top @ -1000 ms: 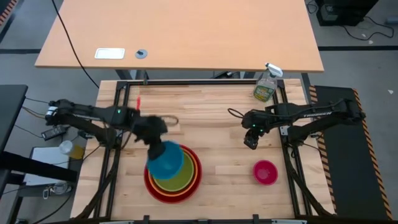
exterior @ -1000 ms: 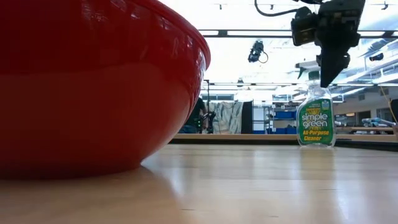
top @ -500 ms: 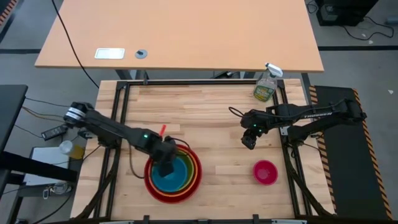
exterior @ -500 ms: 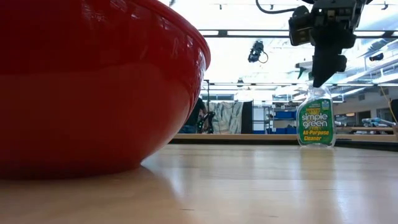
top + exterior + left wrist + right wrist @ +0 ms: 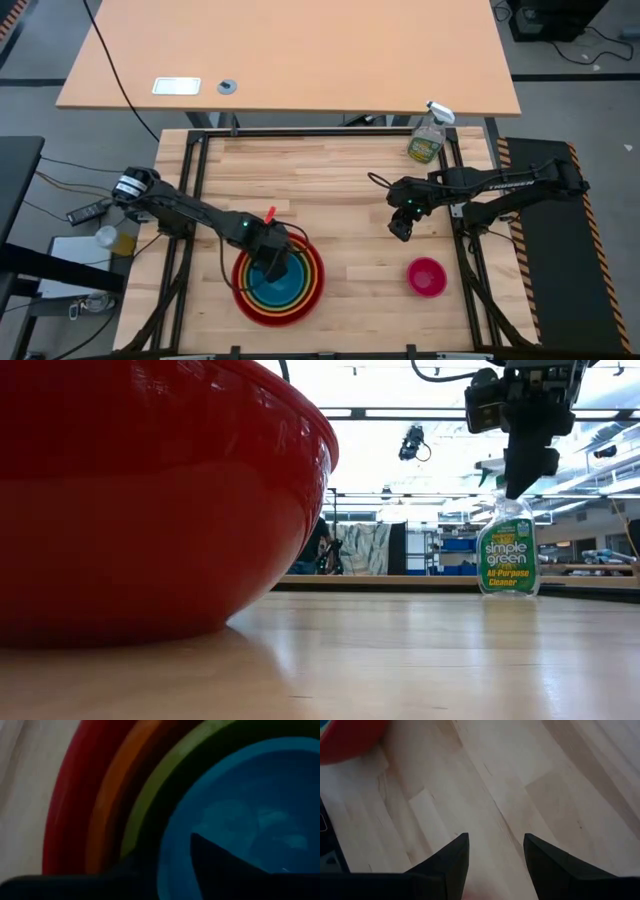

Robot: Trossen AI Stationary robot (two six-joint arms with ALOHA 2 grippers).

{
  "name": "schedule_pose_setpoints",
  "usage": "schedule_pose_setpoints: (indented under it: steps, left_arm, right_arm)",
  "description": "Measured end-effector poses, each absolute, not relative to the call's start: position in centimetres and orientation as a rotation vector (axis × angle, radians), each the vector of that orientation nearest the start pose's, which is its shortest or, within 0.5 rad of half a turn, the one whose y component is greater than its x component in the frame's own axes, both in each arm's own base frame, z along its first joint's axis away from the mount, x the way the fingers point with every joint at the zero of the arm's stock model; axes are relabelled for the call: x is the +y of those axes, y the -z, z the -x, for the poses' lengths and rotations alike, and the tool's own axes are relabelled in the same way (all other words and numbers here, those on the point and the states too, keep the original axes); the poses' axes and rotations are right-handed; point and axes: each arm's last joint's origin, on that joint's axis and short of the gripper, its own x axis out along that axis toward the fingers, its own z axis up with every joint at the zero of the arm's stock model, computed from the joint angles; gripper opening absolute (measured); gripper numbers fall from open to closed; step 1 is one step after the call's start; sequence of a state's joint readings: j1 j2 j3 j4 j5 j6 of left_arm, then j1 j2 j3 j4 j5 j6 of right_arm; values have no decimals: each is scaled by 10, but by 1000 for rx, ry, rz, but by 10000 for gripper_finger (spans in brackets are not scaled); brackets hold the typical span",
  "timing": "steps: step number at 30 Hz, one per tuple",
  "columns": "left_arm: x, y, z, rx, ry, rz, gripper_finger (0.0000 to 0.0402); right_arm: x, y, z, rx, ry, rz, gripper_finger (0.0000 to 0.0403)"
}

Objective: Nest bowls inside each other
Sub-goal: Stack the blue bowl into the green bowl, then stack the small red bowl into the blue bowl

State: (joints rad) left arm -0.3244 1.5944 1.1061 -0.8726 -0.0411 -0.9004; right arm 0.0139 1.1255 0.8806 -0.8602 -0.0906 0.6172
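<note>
Red, orange, lime green and blue bowls sit nested, mouths up, on the table's near left part. The red one fills the left of the low view. My left gripper points down over the blue bowl's far-left rim, fingers apart, one inside the bowl and one outside. The magenta pink bowl rests alone on its base at the near right. My right gripper hangs open above bare wood beyond the pink bowl. My left gripper comes from above, pointing down, astride the blue bowl's rim. One finger is inside the bowl and the other outside, over the green bowl. Whether either finger touches the rim, I cannot tell. The blue bowl sits level in the green one.
A clear spray bottle with a green label stands at the table's far right corner, also in the low view. Open wood lies between the bowl stack and the pink bowl. A larger desk stands beyond the far edge.
My left gripper has come down and toward the near right with the blue bowl. The bowl hung tilted above the stack's left side and now sits level inside the green bowl. My right gripper has kept its place.
</note>
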Motion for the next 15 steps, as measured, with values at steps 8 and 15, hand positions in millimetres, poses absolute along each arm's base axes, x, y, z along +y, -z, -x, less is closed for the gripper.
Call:
schedule_pose_setpoints:
  steps: [8,15]
  left_arm:
    - [-88,-223,-272,1290,-359,536,230]
    - [-84,-248,-260,1213,-329,621,272]
  right_arm:
    - [5,-254,-202,1101,240,-577,195]
    - [5,-254,-202,1100,248,-573,195]
